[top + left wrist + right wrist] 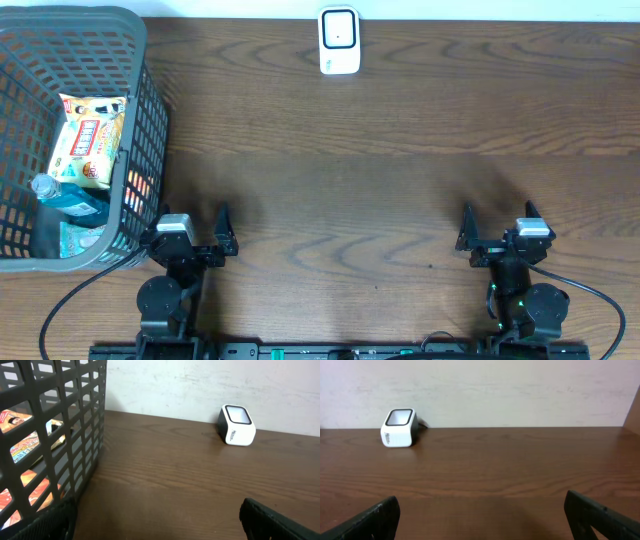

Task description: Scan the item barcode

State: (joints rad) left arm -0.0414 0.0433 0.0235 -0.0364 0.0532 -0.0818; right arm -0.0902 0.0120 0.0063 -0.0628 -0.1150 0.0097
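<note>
Left gripper: the left gripper (190,222) sits at the near edge of the table (400,150), just beside the basket's near right corner. Its jaws are spread wide with nothing between them.
Right gripper: the right gripper (498,218) sits at the near edge on the other side, well apart from everything else. Its jaws are also released and empty.
Table between: the wood ahead of both arms is bare, and no item lies out on it.
Basket: the dark mesh basket (150,100) stands on the left side of the table, running from near the left arm toward the far edge.
Items: a yellow snack packet (92,135) lies in the basket against its right wall. A bottle (65,195) with blue contents lies nearer the arm, with more packaging under it. No barcode is readable in any view.
Scanner: the small white scanner (339,40) stands at the far edge, about midway across. Its window faces up and toward the arms, and nothing is in front of it.
Done: nothing, as far as I can judge; no item is lifted or presented.
Left: picking an item out of the basket, probably with the left arm as the nearer one, then carrying it to the scanner and turning its barcode to the window.
</note>
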